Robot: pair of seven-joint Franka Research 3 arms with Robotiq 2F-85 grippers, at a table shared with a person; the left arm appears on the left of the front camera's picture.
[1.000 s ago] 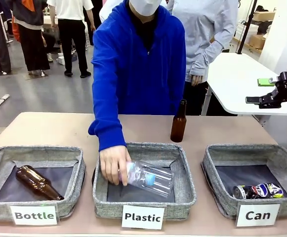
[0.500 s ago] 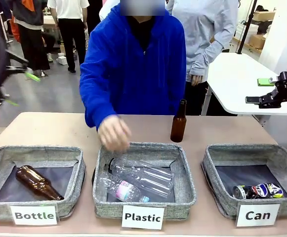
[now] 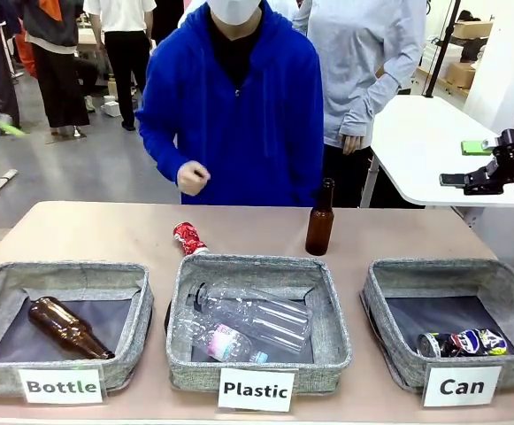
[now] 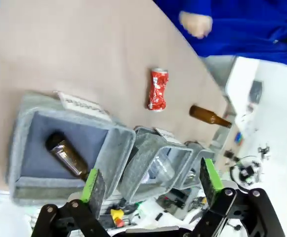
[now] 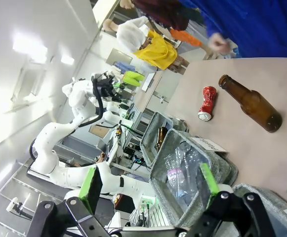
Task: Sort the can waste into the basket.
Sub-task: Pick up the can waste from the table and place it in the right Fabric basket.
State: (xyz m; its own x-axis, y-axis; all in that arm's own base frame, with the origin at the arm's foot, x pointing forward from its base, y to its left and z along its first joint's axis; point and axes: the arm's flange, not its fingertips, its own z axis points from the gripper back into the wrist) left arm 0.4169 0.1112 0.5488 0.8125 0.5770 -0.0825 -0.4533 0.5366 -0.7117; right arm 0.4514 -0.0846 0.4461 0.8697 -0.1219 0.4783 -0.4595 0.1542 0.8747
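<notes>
A crushed red can (image 3: 188,239) lies on the table just behind the "Plastic" basket, also seen as the red can (image 4: 158,89) and red can (image 5: 208,102). The dark blue and silver can (image 3: 464,343) rests inside the grey "Can" basket (image 3: 442,266) at the right. My right gripper (image 3: 463,165) hangs high at the right edge, above and beyond that basket; in its wrist view the right gripper (image 5: 149,180) is open and holds nothing. My left gripper (image 4: 151,180) is open too, high over the left side; it shows as a blurred left gripper (image 3: 3,122).
The "Bottle" basket (image 3: 62,270) holds a brown bottle (image 3: 69,328). The "Plastic" basket (image 3: 257,264) holds clear plastic bottles (image 3: 248,320). A brown bottle (image 3: 319,219) stands upright behind them. A person in blue stands at the far side, one hand (image 3: 192,177) raised.
The person dropped a clear bottle into the "Plastic" basket and pulled the hand back. The red can now lies on the table. My left gripper swung at the left edge.
</notes>
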